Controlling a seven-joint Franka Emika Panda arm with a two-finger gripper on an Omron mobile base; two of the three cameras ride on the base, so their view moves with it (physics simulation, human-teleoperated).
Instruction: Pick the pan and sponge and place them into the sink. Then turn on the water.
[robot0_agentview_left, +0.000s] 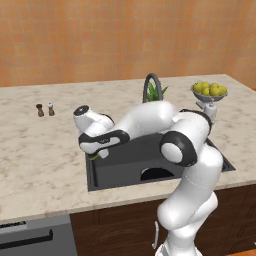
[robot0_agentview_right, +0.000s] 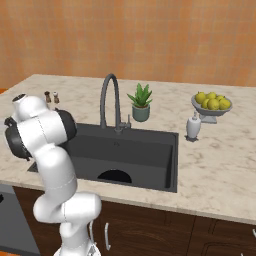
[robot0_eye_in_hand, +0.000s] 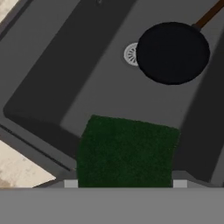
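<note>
One sponge (robot0_eye_in_hand: 127, 153) sits clamped in the end effector (robot0_eye_in_hand: 124, 184) above the sink's (robot0_eye_in_hand: 39, 74) rim, pan (robot0_eye_in_hand: 173, 52) well apart.

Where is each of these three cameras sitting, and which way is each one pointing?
Left base view: behind the arm's left, looking down over the sink; the white arm reaches over the basin's left end.
Right base view: behind its right, same sink, faucet; arm at lower left.
Hand view: on the hand, looking into the basin at the sponge and the pan.
Both base views share the lemon bowl.
</note>
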